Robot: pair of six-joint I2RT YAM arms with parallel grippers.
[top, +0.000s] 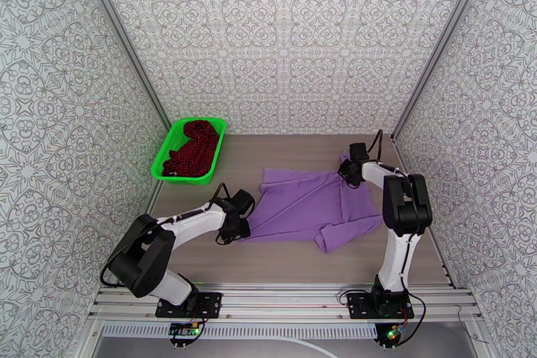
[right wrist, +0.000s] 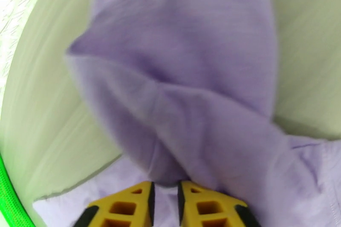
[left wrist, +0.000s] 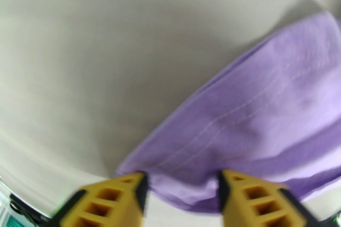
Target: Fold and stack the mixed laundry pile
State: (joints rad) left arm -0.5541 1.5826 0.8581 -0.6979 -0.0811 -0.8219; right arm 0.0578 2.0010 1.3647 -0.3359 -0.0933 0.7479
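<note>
Lavender-purple short-sleeved T-shirt [top: 302,208] is being spread: right claw [right wrist: 165,189] pinching it, left claw [left wrist: 183,189] released astride its edge, probably grasping next.

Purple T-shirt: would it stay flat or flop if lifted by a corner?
Likely flop: the purple T-shirt bunches into folds at the right gripper. It lies thin and rumpled, so probably light, wrinkling if pushed.
</note>
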